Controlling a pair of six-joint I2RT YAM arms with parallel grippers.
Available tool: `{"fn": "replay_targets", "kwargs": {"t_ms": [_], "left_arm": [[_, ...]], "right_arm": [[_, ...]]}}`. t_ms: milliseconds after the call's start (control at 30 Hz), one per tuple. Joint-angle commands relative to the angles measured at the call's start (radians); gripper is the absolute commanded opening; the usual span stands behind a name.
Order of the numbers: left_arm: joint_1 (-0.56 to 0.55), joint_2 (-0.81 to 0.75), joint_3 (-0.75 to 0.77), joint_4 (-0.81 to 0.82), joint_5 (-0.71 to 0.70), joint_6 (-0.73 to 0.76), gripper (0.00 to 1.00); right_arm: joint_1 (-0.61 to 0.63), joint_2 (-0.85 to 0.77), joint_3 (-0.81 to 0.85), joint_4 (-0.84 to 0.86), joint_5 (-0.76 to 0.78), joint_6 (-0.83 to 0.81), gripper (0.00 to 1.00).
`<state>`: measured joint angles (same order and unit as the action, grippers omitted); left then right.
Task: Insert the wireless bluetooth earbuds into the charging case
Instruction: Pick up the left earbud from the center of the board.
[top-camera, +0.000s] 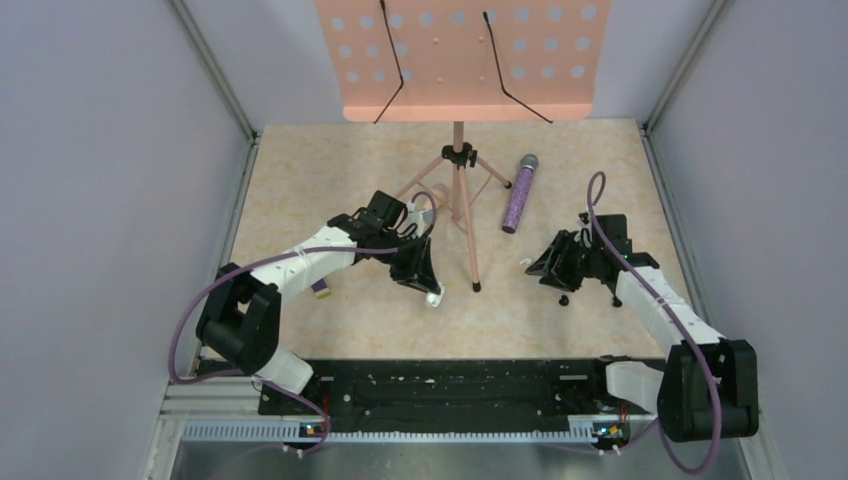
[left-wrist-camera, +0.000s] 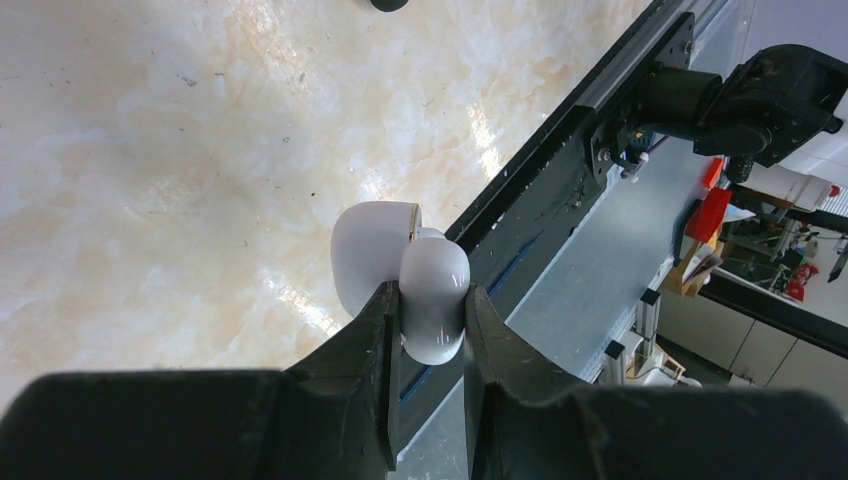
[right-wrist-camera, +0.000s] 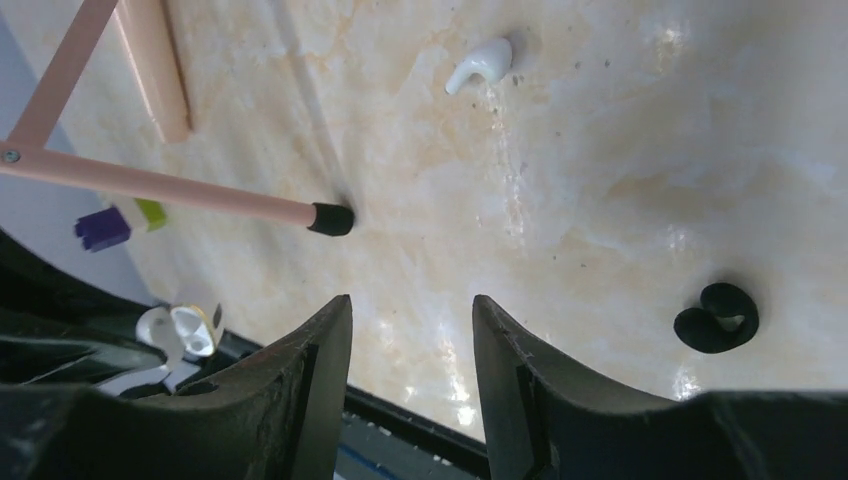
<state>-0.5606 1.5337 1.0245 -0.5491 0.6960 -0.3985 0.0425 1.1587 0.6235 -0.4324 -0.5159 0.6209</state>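
- The white charging case (left-wrist-camera: 432, 300) is clenched by the left fingers (left-wrist-camera: 355, 370).
- The right fingers (right-wrist-camera: 310, 390), parted and empty, are short of the upper-frame earbud (right-wrist-camera: 480, 62).

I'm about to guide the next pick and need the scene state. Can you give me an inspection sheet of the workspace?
Surface: marbled beige tabletop, glossy.
Job's things: one white earbud lies loose on the table; the white charging case has its lid open.
Clutter: purple microphone, purple-and-yellow cube, small black curled piece, pink music stand on its tripod.
End effectors: left end effector is shut on the charging case; right end effector is open and empty, and the earbud lies ahead of it.
Cables: left cable and right cable, both purple, loop off the arms.
Surroundings: grey walls on three sides.
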Motion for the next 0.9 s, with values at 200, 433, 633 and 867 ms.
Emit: {"fn": "replay_targets", "kwargs": {"t_ms": [200,433,633,867], "left_arm": [[-0.001,-0.020,0.014,0.020,-0.003,-0.002,0.00],[-0.001,-0.014,0.014,0.023,0.001,-0.003,0.00],[-0.001,-0.012,0.016,0.023,0.003,-0.002,0.00],[-0.001,-0.011,0.013,0.021,0.002,0.001,0.00]], "right_arm": [[0.086,-0.024,0.013,0.114,0.380,0.028,0.45],[0.108,0.072,0.025,0.219,0.388,0.058,0.48],[0.155,0.144,0.029,0.293,0.388,0.110,0.48],[0.167,0.211,0.024,0.363,0.405,0.149,0.45]]}}
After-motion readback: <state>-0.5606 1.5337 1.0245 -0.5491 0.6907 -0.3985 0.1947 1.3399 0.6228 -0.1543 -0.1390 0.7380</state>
